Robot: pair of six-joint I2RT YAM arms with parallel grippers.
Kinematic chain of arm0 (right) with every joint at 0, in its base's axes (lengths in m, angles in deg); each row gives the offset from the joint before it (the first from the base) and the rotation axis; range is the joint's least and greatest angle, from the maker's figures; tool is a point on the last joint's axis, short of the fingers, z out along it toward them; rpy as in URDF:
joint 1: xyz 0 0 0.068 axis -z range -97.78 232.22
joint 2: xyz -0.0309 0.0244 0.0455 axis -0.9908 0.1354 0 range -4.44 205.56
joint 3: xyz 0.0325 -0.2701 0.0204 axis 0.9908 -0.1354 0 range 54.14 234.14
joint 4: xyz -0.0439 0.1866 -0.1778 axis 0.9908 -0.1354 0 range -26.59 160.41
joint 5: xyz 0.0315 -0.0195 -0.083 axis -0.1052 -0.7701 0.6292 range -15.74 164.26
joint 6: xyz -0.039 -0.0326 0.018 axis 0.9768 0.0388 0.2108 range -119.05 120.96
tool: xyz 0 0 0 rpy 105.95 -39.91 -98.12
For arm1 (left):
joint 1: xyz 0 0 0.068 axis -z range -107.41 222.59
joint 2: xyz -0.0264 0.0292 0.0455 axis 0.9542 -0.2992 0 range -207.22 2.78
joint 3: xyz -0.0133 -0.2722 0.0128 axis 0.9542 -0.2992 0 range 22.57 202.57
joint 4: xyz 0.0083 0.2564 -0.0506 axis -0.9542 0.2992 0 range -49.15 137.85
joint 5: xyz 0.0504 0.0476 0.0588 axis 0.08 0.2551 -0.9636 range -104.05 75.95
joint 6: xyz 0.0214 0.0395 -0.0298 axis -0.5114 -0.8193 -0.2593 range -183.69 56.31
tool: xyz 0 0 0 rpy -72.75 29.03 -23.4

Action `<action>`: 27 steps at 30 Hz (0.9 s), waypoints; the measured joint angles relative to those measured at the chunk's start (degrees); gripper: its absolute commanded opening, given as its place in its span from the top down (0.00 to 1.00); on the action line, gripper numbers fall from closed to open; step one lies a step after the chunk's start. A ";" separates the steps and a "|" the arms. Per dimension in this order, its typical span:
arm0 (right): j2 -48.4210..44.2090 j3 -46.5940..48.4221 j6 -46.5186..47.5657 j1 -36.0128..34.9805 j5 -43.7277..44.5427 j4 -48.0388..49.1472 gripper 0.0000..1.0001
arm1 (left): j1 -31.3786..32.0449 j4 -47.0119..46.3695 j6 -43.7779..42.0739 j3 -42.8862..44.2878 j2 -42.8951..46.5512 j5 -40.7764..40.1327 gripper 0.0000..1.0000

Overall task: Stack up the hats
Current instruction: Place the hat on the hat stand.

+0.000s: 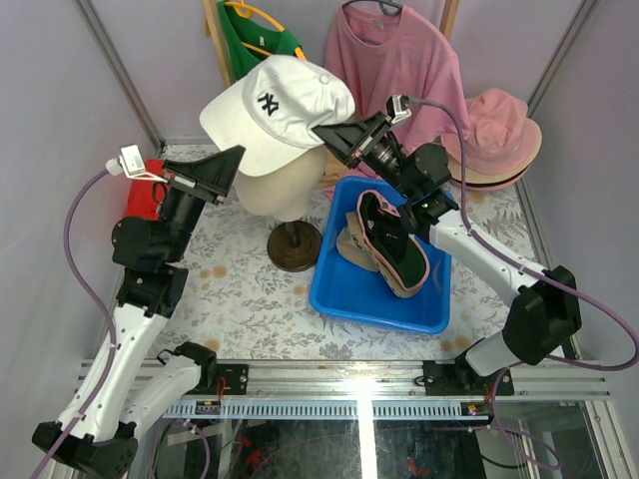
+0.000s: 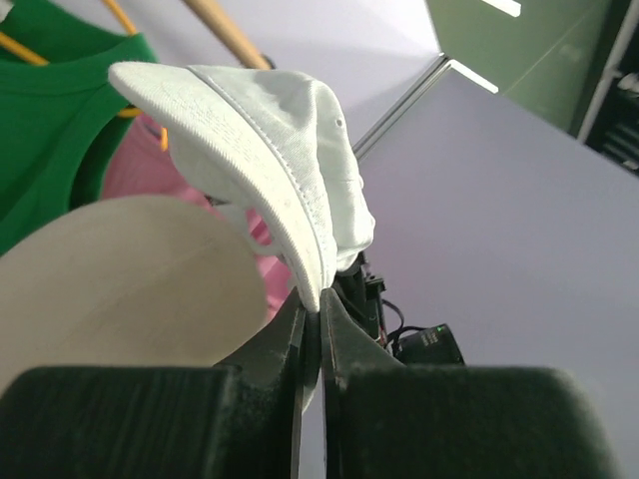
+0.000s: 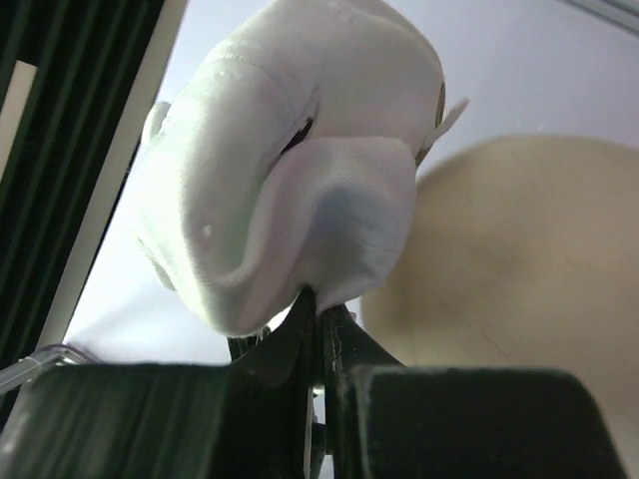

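A white baseball cap [image 1: 275,110] hangs just above the cream mannequin head [image 1: 285,185], held from both sides. My left gripper [image 1: 238,153] is shut on its brim edge, as the left wrist view shows [image 2: 319,309] with the cap [image 2: 270,150] above the fingers. My right gripper [image 1: 318,130] is shut on the cap's rear fabric; in the right wrist view [image 3: 321,311] the cap [image 3: 290,170] bulges over it. A black cap with pink trim [image 1: 389,239] lies on a tan hat [image 1: 354,249] in the blue bin [image 1: 369,309]. A pink bucket hat [image 1: 494,125] sits on a tan hat [image 1: 489,180] at the back right.
The mannequin head stands on a dark round base [image 1: 295,244] left of the bin. A red cloth bundle [image 1: 145,195] lies at the left wall. A green shirt [image 1: 255,45] and a pink shirt [image 1: 394,60] hang on a rack behind.
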State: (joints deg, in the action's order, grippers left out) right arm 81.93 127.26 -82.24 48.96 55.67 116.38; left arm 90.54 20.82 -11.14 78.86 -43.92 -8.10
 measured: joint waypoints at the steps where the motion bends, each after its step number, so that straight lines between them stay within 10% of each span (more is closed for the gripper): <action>1: -0.17 -0.90 0.00 -0.07 -0.52 -0.28 0.96 | 0.00 1.27 -0.72 -0.87 1.14 -0.04 1.00; 11: -4.42 -8.76 0.66 2.69 -1.57 -2.19 0.51 | -0.57 5.88 -3.39 -3.43 3.87 -0.83 1.00; 27: -10.78 -13.14 1.18 12.09 -2.10 -4.17 0.45 | -14.82 1.86 10.05 -2.93 -1.05 15.50 1.00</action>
State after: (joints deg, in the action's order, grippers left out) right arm 71.15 114.13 -81.06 61.05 53.57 112.21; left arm 75.72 22.68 -1.08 75.93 -44.97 7.40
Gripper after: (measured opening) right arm 0.546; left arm 0.024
